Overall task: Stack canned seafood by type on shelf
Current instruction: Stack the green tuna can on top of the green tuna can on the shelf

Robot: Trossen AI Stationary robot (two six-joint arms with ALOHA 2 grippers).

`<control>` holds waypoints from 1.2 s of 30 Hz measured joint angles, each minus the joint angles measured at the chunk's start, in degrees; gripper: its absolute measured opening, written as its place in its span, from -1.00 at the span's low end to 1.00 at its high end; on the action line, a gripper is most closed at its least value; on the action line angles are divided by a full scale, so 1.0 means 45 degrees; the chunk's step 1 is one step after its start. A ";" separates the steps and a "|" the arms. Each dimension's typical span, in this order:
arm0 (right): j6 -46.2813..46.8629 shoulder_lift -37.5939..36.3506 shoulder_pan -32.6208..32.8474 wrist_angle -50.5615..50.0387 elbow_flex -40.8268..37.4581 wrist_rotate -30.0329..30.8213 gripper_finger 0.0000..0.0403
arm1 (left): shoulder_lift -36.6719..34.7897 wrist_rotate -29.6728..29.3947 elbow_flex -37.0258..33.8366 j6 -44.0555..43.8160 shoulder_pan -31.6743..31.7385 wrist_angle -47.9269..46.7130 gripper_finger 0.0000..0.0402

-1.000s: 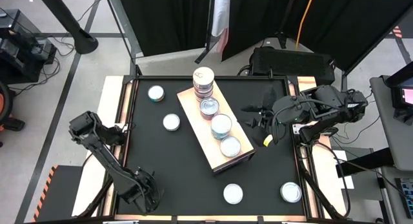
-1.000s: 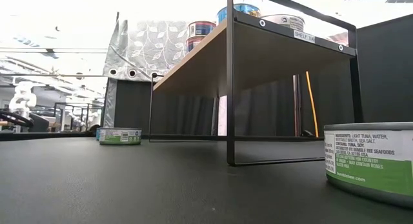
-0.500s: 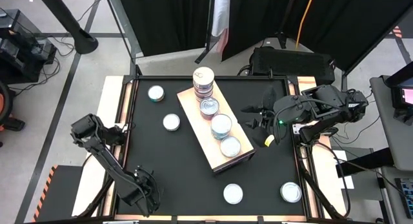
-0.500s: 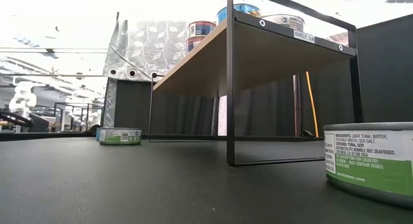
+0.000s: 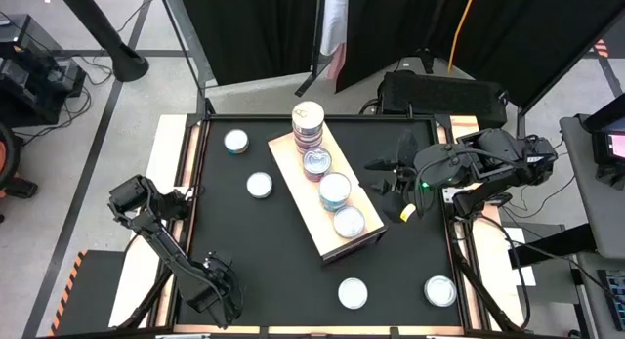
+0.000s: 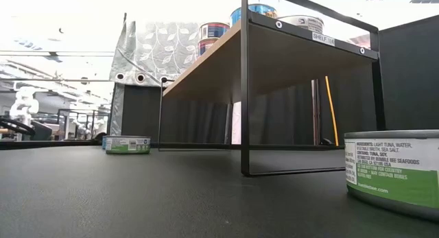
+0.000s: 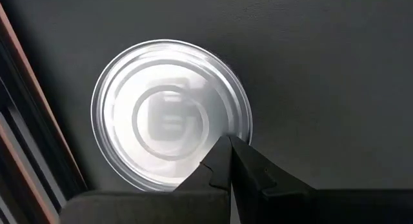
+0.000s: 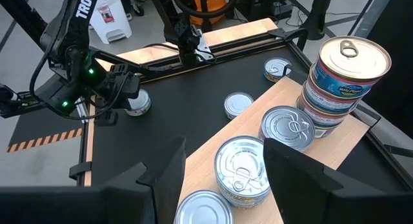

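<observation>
while the left gripper is hanging pinched together over a silver-topped tin, it needs spreading before descending. the right gripper is waiting apart beside the shelf.

Tin lid blurred, near rim behind left gripper; shelf-top tins apparently edge-cropped.

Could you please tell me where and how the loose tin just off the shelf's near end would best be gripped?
Probably across its low round side wall, coming straight down from above. The tin stands flat on the black table, lid up, so only its curved sides offer opposed faces. The neighbouring tin stands apart, leaving room for the tool.
</observation>
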 joint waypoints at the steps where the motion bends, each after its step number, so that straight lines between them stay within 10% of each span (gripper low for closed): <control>1: -0.0015 0.0000 0.0000 0.0000 0.0000 0.0002 -0.01 | 0.0005 -0.0029 -0.0004 -0.0004 0.0000 0.0024 -0.98; 19: -0.0815 0.0000 -0.0050 -0.0005 0.0000 0.0079 -0.01 | 0.0763 -0.2927 0.1887 0.1081 0.0390 0.0691 -0.98; 25: -0.0855 0.0000 -0.0293 -0.0010 0.0000 0.0080 -0.01 | 0.0700 -0.0895 0.4675 0.0635 0.0228 -0.4536 -0.98; 36: -0.1029 0.0000 -0.0291 -0.0019 0.0000 0.0051 -0.01 | 0.0928 0.0806 0.4603 -0.0673 -0.2121 -0.4258 -0.99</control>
